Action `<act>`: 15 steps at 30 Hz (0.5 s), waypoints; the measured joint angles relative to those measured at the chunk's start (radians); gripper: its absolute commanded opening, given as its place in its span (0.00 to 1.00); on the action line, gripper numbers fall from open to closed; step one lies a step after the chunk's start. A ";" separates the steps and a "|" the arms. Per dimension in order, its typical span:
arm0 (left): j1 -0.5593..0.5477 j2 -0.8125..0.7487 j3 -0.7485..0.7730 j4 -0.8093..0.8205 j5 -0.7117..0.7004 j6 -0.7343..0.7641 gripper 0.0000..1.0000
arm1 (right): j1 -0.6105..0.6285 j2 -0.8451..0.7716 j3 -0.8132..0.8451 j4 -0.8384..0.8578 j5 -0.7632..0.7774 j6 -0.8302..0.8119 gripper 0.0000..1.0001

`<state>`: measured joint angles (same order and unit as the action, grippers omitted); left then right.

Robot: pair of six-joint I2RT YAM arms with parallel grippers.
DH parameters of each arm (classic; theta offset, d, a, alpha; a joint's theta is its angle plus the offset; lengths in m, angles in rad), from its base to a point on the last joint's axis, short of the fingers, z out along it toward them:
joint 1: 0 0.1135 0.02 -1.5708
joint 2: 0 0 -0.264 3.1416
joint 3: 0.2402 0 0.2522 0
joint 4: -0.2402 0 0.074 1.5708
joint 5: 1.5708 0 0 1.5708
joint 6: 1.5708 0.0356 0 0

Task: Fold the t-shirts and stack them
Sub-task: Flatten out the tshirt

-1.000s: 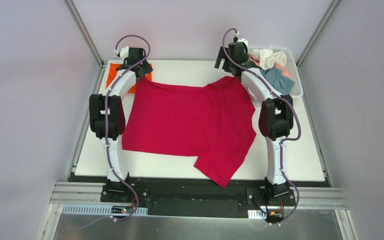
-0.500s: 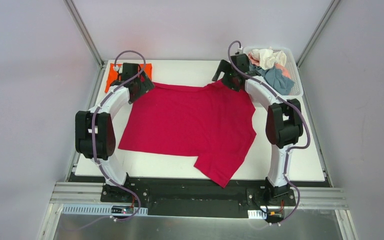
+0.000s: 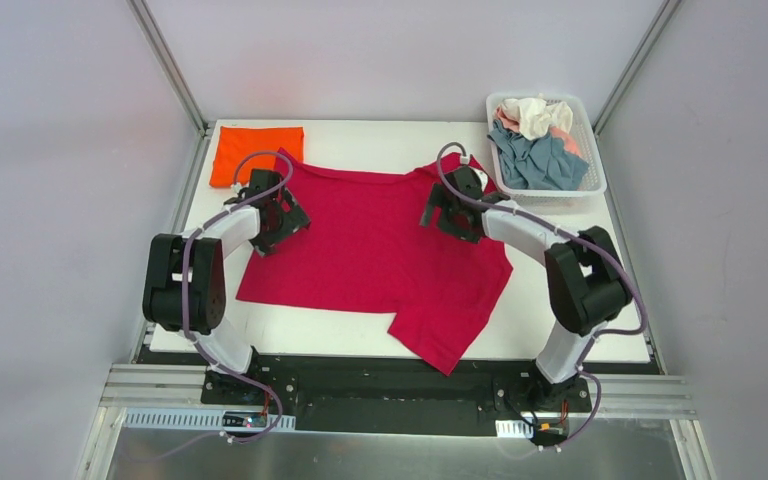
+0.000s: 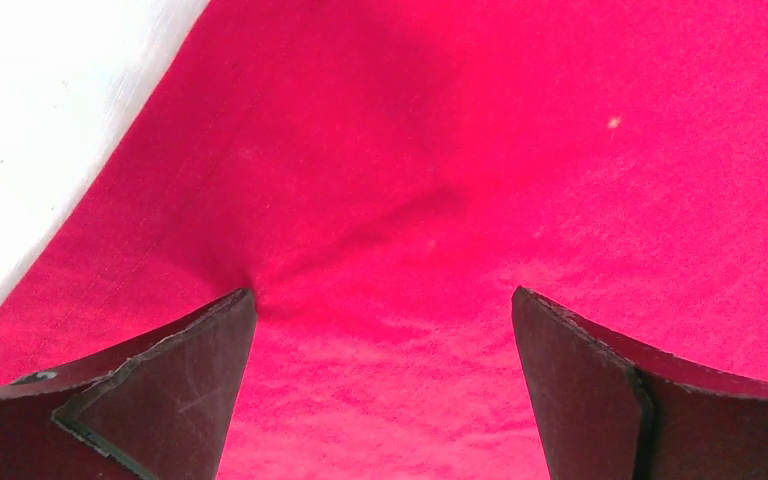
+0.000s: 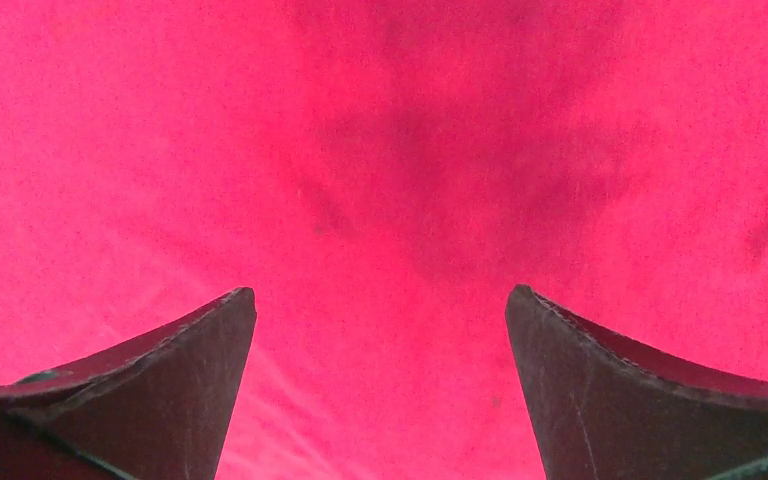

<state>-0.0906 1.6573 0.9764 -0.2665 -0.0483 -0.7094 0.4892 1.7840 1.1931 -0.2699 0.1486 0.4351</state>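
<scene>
Near edge: a flap of the red t-shirt (image 3: pixel 380 250) runs skewed toward the near-right, its tip reaching the edge of the white table (image 3: pixel 600 320). The rest lies spread, mostly flat, across the table's middle.

Mid-table: both arms are bent low over the shirt.
- Left gripper (image 4: pixel 381 292): jaws wide, nothing held, just inside the shirt's left edge. Bare table shows left of it. The cloth puckers at the tip of its left finger (image 4: pixel 175 385), so that finger seems to press the cloth.
- Right gripper (image 5: pixel 380 290): jaws wide, nothing held, over the shirt's right-hand part with red all round. Whether it touches the cloth I cannot tell.

Far: the orange t-shirt (image 3: pixel 256 154) lies folded flat at the far-left corner, touching or just beside the red one's far-left tip. The white basket (image 3: pixel 594 160) at far right holds a grey-blue t-shirt (image 3: pixel 535 160) and a cream t-shirt (image 3: pixel 535 115), both crumpled.

Judgement: fold not yet begun; both grippers are sweeping nearward over the shirt to smooth it.

To do it well:
- Right gripper sits inboard; shift it to an edge or seam before closing.
- Pinch at matching heights on both sides.
- Lift both together and carry evenly, so the crease runs straight.
- Bring in the skewed near flap first, or it will spoil the rectangle.
- Keep clear of the orange t-shirt when swinging left.
</scene>
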 measured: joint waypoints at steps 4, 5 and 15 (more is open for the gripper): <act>0.000 -0.028 -0.033 0.005 -0.013 -0.010 0.99 | 0.082 -0.082 -0.061 -0.023 0.105 0.011 0.99; 0.000 -0.039 -0.042 0.010 -0.014 -0.012 0.99 | 0.102 -0.103 -0.075 -0.031 0.136 0.017 1.00; 0.000 -0.163 -0.175 0.018 -0.058 -0.024 0.99 | 0.268 -0.327 -0.310 -0.097 0.145 0.100 0.99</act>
<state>-0.0906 1.4940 0.8013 -0.2481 -0.1066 -0.7330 0.7570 1.4570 0.8833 -0.3672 0.2935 0.5350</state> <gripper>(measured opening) 0.990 0.993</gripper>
